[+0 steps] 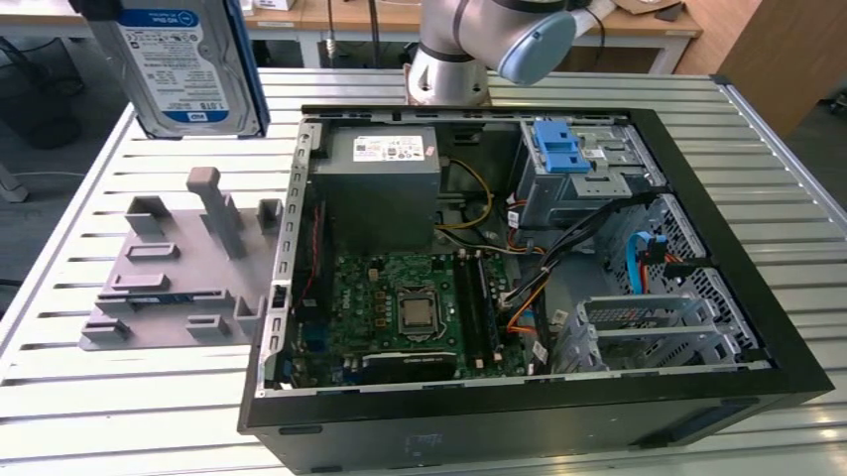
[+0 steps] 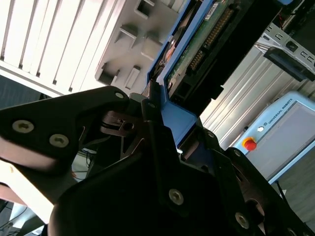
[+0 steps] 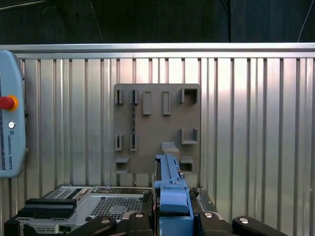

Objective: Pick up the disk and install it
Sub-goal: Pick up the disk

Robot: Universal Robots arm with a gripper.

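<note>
the surface (image 1: 119,397) is a table of pale metal slats, ribbed and faintly shiny, with a wood-topped desk (image 1: 636,25) in the room behind it. on it lies an open black computer case (image 1: 741,297), its side off. inside are a plain grey power supply box (image 1: 384,188), a green motherboard (image 1: 411,297) and a bright blue plastic caddy (image 1: 569,149) among loose coloured cables. to the exterior view's left of the case sits a matt grey moulded fixture (image 1: 173,278), a flat plate with blocky posts and slots. a pale blue handset (image 3: 10,128) with a red button rests on the slats. the grey-and-blue arm (image 1: 477,50) rises behind the case. the disk (image 1: 185,69) is held upright in the air, off the surface, at the exterior view's top left, beyond the fixture and outside the case. its blue-and-white label faces the exterior view, and its green circuit side shows in the second wrist view. the black claw (image 2: 172,128) is drawn in narrow, its fingers (image 2: 150,115) pressed against the disk's blue plastic edge frame, gripping it.
</note>
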